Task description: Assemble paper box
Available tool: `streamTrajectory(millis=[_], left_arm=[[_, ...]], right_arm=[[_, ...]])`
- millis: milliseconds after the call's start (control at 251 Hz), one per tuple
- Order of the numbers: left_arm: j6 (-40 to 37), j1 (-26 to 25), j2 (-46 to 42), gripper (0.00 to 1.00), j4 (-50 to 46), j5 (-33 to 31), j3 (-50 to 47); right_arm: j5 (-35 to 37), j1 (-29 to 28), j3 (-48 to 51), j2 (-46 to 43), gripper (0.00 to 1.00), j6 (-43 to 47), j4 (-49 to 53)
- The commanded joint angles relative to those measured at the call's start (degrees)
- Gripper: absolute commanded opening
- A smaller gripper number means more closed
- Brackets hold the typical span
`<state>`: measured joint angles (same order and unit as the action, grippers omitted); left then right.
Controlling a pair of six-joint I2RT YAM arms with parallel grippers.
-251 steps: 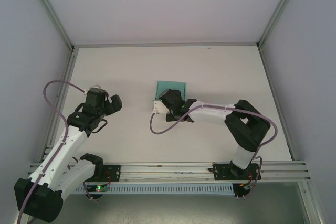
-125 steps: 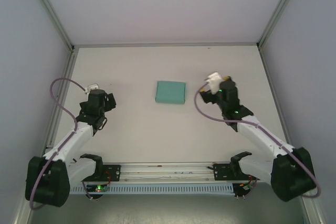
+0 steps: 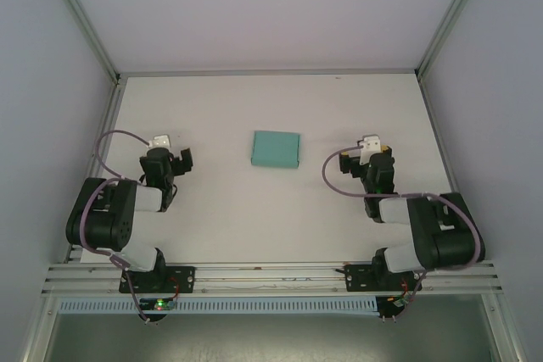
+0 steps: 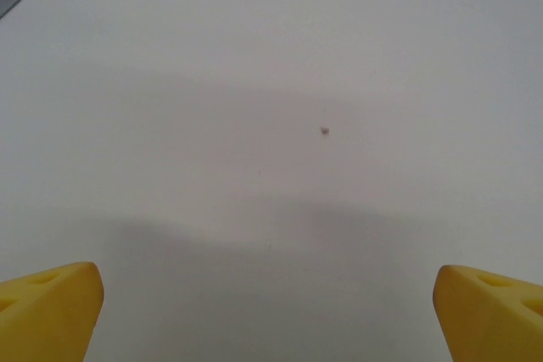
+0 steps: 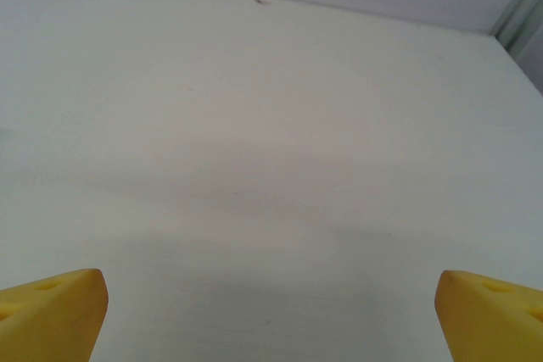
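Midway across the table [image 3: 212, 108], the paper box [image 3: 276, 148] lies closed, seemingly finished; left gripper [image 4: 271, 307] and right gripper [image 5: 271, 307] gape wide, empty.

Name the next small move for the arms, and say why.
Probably none beyond holding at rest. The paper box looks like a finished flat rectangle in the middle of the table, and nothing touches it. The left gripper and right gripper are open and empty, with both arms folded near their bases.
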<state>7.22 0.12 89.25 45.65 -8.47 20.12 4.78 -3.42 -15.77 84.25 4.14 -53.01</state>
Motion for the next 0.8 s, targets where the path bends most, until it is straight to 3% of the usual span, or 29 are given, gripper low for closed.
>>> streamTrajectory(millis=[0, 56, 168, 299, 794], left_arm=[[-2.7, 0.6, 1.6, 1.00, 14.6, 1.4, -1.2], [-2.0, 0.7, -0.9, 1.00, 7.2, 1.4, 0.1], [-2.4, 0.5, 0.3, 1.00, 9.6, 0.8, 0.2], [-2.9, -0.1, 0.2, 1.00, 7.8, 0.0, 1.0], [-3.1, -0.1, 0.0, 1.00, 6.9, 0.3, 1.3]], right_arm=[[-4.4, 3.7, -2.4, 3.1, 0.99, -6.1, -8.7], [-3.1, 3.5, -4.6, 1.2, 0.98, -6.2, -0.4], [-3.4, 3.4, -2.7, 3.3, 0.99, -5.4, -7.8], [-3.3, 3.4, -3.6, 1.8, 0.99, -5.5, -3.7], [-3.4, 3.4, -3.6, 2.0, 0.99, -5.5, -4.0]])
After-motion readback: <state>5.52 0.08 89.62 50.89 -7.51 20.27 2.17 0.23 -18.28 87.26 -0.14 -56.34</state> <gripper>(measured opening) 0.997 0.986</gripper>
